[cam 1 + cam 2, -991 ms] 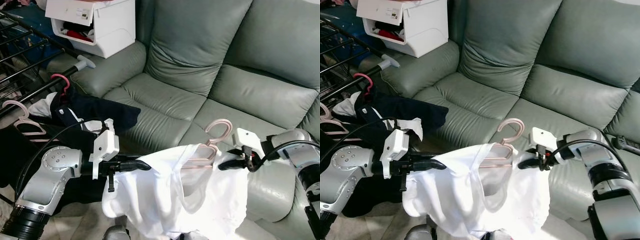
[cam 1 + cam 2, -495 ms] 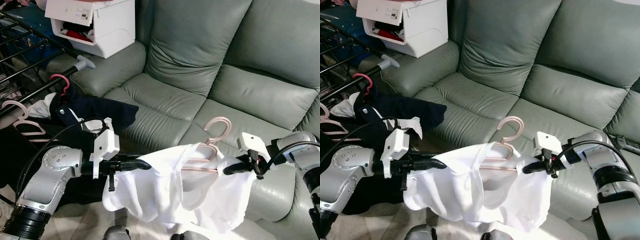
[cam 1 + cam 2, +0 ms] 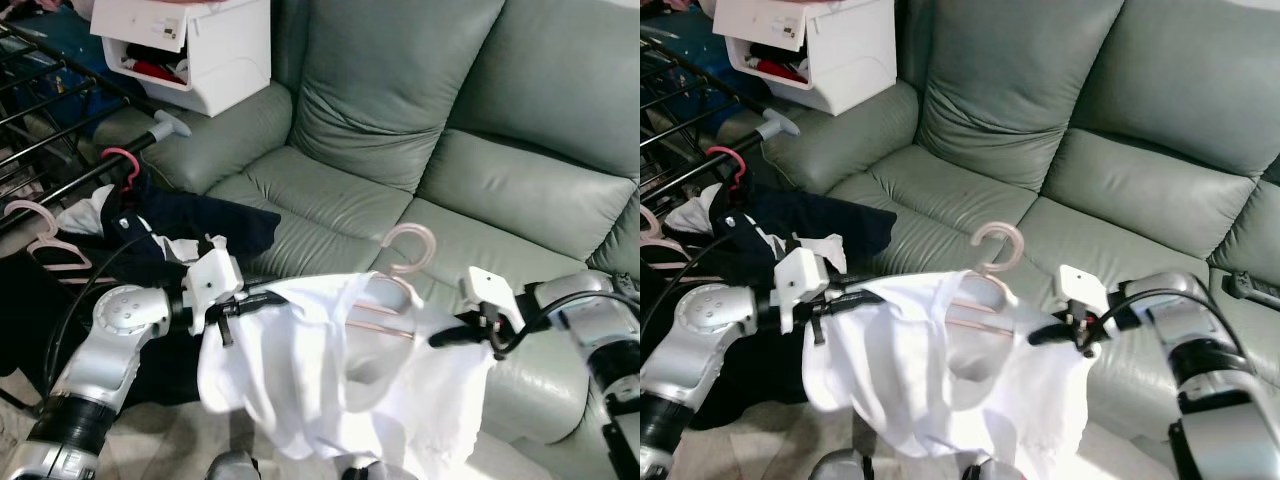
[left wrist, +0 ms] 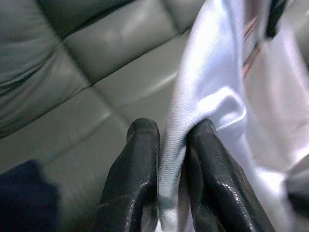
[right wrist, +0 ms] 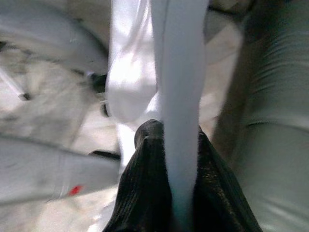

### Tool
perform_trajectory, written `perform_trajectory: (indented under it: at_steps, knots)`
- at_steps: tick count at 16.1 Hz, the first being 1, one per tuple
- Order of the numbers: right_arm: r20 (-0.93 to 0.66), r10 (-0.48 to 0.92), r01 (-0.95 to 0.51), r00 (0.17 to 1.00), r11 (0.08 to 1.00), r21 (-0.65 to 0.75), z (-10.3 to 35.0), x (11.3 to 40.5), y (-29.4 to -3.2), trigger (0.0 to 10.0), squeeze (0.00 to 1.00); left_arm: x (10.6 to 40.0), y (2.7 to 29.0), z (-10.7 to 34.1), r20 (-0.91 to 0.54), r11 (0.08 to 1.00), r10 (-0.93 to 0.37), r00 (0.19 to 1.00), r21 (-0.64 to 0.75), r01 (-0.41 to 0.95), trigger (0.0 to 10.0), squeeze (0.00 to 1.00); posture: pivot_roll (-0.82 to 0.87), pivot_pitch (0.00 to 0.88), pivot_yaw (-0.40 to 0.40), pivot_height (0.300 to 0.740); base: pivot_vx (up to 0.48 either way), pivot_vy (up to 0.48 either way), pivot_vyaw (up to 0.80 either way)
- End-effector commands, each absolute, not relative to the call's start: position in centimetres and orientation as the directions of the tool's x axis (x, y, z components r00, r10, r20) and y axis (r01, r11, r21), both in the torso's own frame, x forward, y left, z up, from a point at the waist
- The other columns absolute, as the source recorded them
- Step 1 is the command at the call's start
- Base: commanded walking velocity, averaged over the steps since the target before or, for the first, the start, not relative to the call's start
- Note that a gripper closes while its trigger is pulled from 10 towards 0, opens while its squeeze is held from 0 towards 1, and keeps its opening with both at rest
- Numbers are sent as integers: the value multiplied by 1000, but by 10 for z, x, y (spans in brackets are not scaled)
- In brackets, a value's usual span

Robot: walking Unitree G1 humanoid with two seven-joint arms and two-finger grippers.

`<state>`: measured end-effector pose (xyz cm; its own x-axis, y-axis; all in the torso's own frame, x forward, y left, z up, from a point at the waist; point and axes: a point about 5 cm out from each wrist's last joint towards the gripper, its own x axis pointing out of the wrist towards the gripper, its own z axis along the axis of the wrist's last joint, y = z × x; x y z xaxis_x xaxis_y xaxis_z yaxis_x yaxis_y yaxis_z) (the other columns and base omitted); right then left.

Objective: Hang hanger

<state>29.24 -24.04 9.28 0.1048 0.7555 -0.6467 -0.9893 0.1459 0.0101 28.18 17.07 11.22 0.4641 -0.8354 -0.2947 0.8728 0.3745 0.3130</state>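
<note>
A white garment [image 3: 330,370] on a pale pink hanger [image 3: 395,270] hangs stretched between my two grippers, in front of the grey-green sofa. My left gripper [image 3: 262,300] is shut on the garment's left shoulder; the wrist view shows the white cloth [image 4: 203,111] pinched between both black fingers [image 4: 140,159]. On the right shoulder my right gripper [image 3: 448,335] is shut, with a white strip of the garment [image 5: 178,96] running between its fingers [image 5: 145,193]. The hanger's hook stands upright above the neckline.
A black drying rack [image 3: 60,120] stands at the left, with a red hanger [image 3: 120,160], a pink hanger [image 3: 40,235] and dark clothes [image 3: 190,220] on it. A white storage box [image 3: 190,50] sits on the sofa's arm. The sofa [image 3: 420,120] fills the background.
Both grippers have carried the garment and hanger slightly to the left. The left arm has shifted, and the hanger's hook now sits further left.
</note>
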Motion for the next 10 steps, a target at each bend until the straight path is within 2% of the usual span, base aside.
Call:
perform_trajectory:
  at_steps: [1,6,7,8,9,10]
  knots:
    - [-637,749,-983,182,147,-107,101,301,-235,0,0,289,170,113,-302,378,-805,510,401,834,10000,1000,-25,0,-24,740,0,0,0]
    - [-647,673,-933,358,278,-227,88,308,-228,0,0,290,180,101,-353,283,-768,534,561,778,10000,1000,-25,0,-17,740,0,0,0]
    - [-611,663,-900,434,349,-260,79,309,-220,0,0,292,185,103,-281,357,-745,605,598,718,10000,1000,-20,0,-15,740,0,0,0]
    - [-600,668,-897,441,353,-267,76,307,-217,0,0,292,187,103,-268,379,-731,627,604,701,10000,1000,-16,0,-15,740,0,0,0]
    - [-544,666,-860,510,417,-295,69,306,-206,0,0,297,196,104,-179,536,-636,750,597,597,10000,1000,-14,0,-8,740,0,0,0]
    - [-514,656,-833,553,461,-306,67,306,-201,0,0,300,201,102,-141,636,-567,812,551,540,10000,1000,-15,0,-4,740,0,0,0]
